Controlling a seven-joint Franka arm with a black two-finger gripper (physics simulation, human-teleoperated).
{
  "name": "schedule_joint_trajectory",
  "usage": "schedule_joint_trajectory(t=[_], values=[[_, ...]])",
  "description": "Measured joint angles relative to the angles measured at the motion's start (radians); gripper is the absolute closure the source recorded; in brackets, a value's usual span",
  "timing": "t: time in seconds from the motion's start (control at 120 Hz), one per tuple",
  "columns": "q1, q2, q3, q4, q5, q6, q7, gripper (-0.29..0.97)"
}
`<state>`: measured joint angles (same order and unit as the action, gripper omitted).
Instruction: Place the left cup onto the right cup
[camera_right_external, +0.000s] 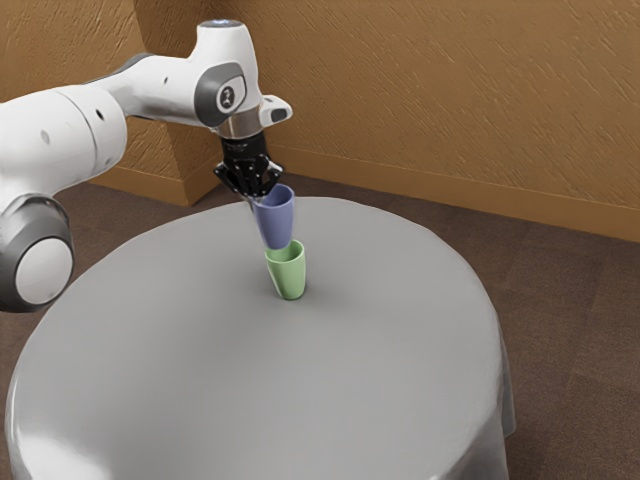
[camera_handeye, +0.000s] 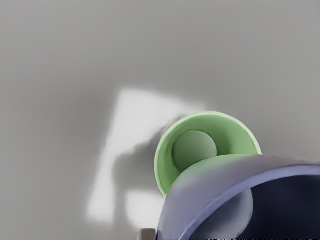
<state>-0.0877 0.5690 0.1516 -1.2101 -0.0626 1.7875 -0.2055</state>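
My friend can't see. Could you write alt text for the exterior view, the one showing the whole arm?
A white robot arm holds a tilted blue cup by its rim in its black gripper, the cup's base right at the mouth of an upright green cup. They are near the middle of a round grey table.

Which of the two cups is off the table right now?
The periwinkle-blue tapered cup, held tilted in the black two-finger gripper; the green tapered cup stands upright on the grey table beneath it.
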Motion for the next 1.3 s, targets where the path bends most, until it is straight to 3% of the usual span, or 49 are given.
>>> schedule_joint_trajectory(t=[1.3], values=[[0.016,0.079,-0.003,0.051,-0.003,0.023,-0.001,0.79]])
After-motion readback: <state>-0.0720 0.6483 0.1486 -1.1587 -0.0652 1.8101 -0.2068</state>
